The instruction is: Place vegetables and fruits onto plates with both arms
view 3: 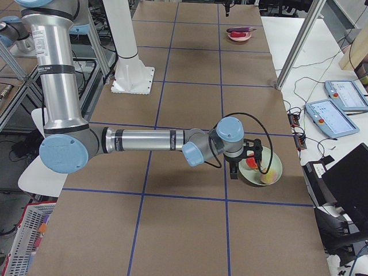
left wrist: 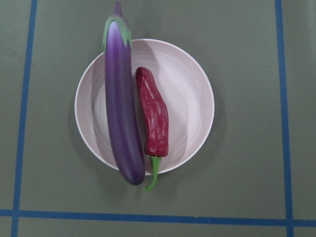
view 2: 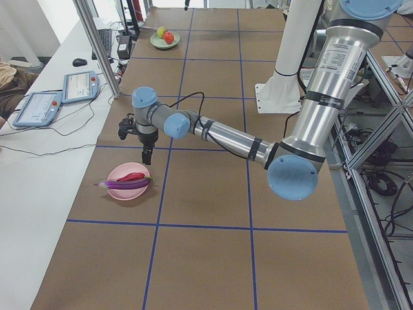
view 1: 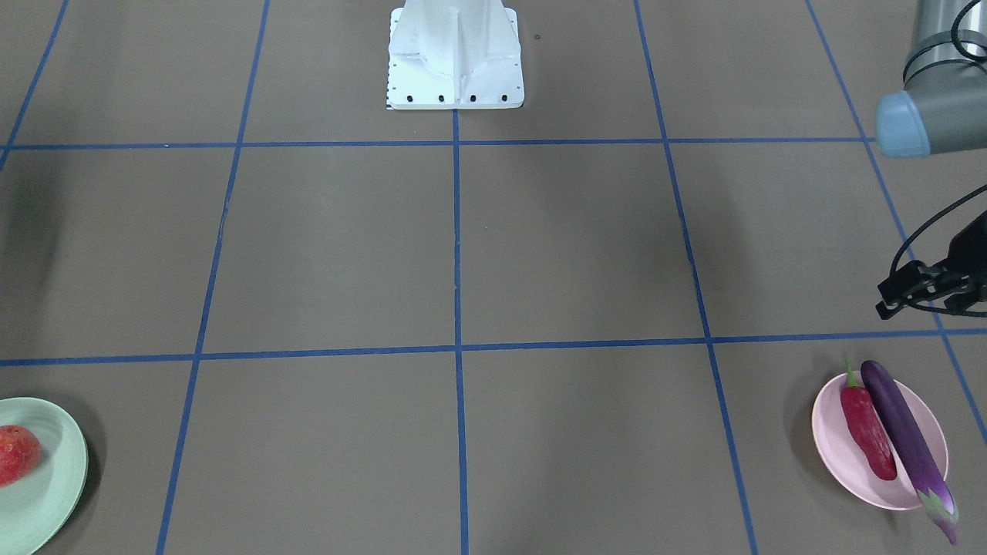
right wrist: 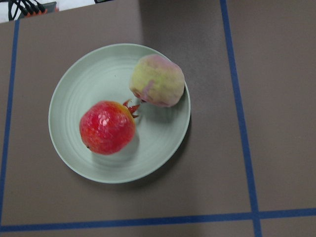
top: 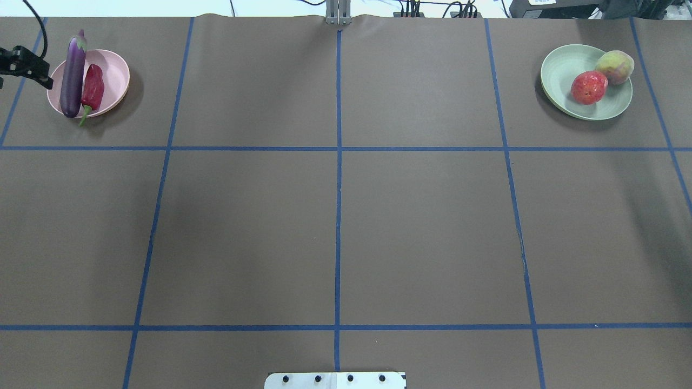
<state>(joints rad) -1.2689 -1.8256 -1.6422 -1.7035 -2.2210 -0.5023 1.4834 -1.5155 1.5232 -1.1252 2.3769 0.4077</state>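
Desk [top: 346, 216] with both plates loaded — both tools' jaws are open.
Far from the white base block [view 1: 455, 58]: pink plate [left wrist: 192, 98] carries eggplant [left wrist: 121, 108] and chili [left wrist: 154, 118], left tool [view 2: 147, 156] near its rim; mint plate [right wrist: 89, 89] holds peach [right wrist: 157, 80] and pomegranate [right wrist: 107, 127], right tool [view 3: 233, 172] alongside — front view crops this plate, losing the peach.

- The left arm [view 2: 226, 139] is seen stretched almost level, from a bent elbow at the lower right of the left-side view towards its centre left.
- The left gripper [view 2: 147, 158] is hung below the wrist with its fingers pointed straight down. Only part of it is caught at the right edge of the front view, and its jaws are open.
- The right arm [view 3: 149, 140] is extended level across the middle of the right-side view, with its upper section held upright at the left.
- The right gripper [view 3: 232, 172] is pointed down, and its jaws are open.
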